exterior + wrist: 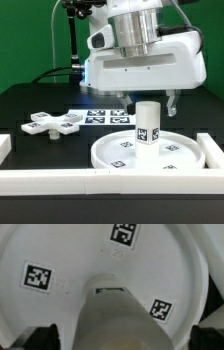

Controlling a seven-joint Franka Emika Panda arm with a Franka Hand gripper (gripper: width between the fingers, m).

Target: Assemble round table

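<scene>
The round disc [160,155] lies rim up on the table at the exterior view's right. The short cylinder leg [148,125] stands upright on its middle, with a tag on its side. My gripper [151,103] hangs just over the leg's top, open, with one dark finger on each side. In the wrist view the leg [115,314] runs up between the fingertips [40,336], with a gap on both sides, and the disc [80,258] with its tags fills the background. The cross-shaped base [55,124] lies flat at the exterior view's left.
The marker board [105,116] lies behind the disc. White border rails run along the front [50,178] and the exterior view's right [212,150]. The robot's white body looms over the back of the table.
</scene>
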